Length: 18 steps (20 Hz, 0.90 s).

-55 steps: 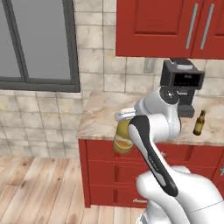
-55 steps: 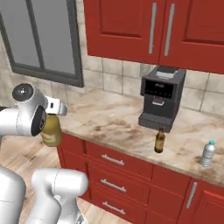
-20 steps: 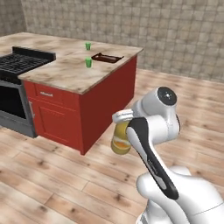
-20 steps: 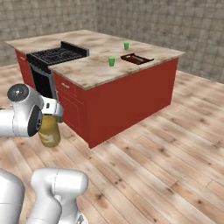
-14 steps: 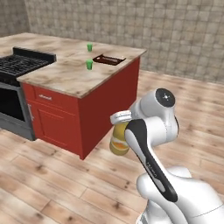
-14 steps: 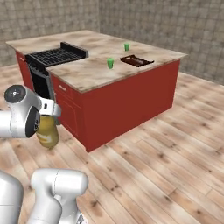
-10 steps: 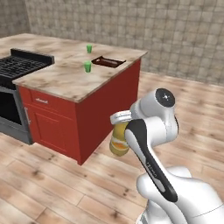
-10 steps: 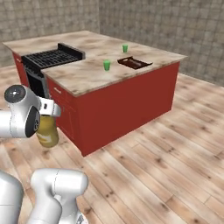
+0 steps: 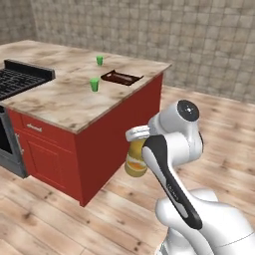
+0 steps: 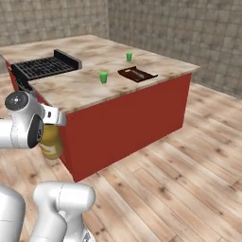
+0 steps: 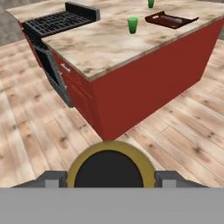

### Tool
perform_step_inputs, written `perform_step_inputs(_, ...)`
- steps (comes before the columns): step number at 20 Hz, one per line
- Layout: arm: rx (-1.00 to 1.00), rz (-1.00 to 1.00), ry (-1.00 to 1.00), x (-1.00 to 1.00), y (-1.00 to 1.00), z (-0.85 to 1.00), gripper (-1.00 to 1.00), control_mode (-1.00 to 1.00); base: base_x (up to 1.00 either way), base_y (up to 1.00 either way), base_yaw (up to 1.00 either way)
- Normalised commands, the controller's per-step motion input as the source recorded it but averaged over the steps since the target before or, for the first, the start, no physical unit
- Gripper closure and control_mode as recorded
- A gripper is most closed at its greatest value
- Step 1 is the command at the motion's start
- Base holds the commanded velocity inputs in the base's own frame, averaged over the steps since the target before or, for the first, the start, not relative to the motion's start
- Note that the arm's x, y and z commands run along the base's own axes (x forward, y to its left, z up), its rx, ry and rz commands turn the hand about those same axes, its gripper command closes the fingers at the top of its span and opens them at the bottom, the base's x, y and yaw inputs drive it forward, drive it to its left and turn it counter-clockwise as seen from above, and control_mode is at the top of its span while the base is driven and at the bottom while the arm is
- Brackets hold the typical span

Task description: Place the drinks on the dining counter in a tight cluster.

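Note:
I hold a squat yellow-orange juice bottle (image 9: 135, 163) (image 10: 51, 142), one of the drinks, low beside the arm, with my gripper (image 9: 136, 149) (image 10: 50, 130) shut on its upper part. In the hand view its black cap (image 11: 109, 169) fills the bottom centre between my fingertips (image 11: 56, 180). The dining counter (image 9: 64, 101) (image 10: 79, 86) (image 11: 105, 44), a beige marbled top on a red base, stands ahead. The bottle hangs in front of its near red corner, below the level of the top.
On the island sit a black grated cooktop (image 9: 20, 79) (image 10: 45, 64) (image 11: 61, 21), two small green cups (image 9: 94, 84) (image 10: 103, 77) (image 11: 132, 25) and a dark brown tray (image 9: 122, 77) (image 10: 137, 73) (image 11: 170, 19). Wooden floor surrounds the island, with tiled walls behind.
The whole scene has shifted as the base drives: the island's corner has come closer to the arm. The juice bottle stays gripped in the same pose.

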Motion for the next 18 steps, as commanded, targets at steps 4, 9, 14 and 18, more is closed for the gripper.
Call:
perform_step_inputs(4,0.00,0.00,0.00,0.00,0.00,0.00,1.00,1.00,0.80,-0.24,0.12)
perform_step_inputs(9,0.00,0.00,0.00,0.00,0.00,0.00,1.00,1.00,0.79,-0.23,0.14)
perform_step_inputs(14,0.00,0.00,0.00,0.00,0.00,0.00,1.00,1.00,0.75,-0.23,0.17)
perform_step_inputs(18,0.00,0.00,0.00,0.00,0.00,0.00,1.00,1.00,0.72,-0.21,0.23)
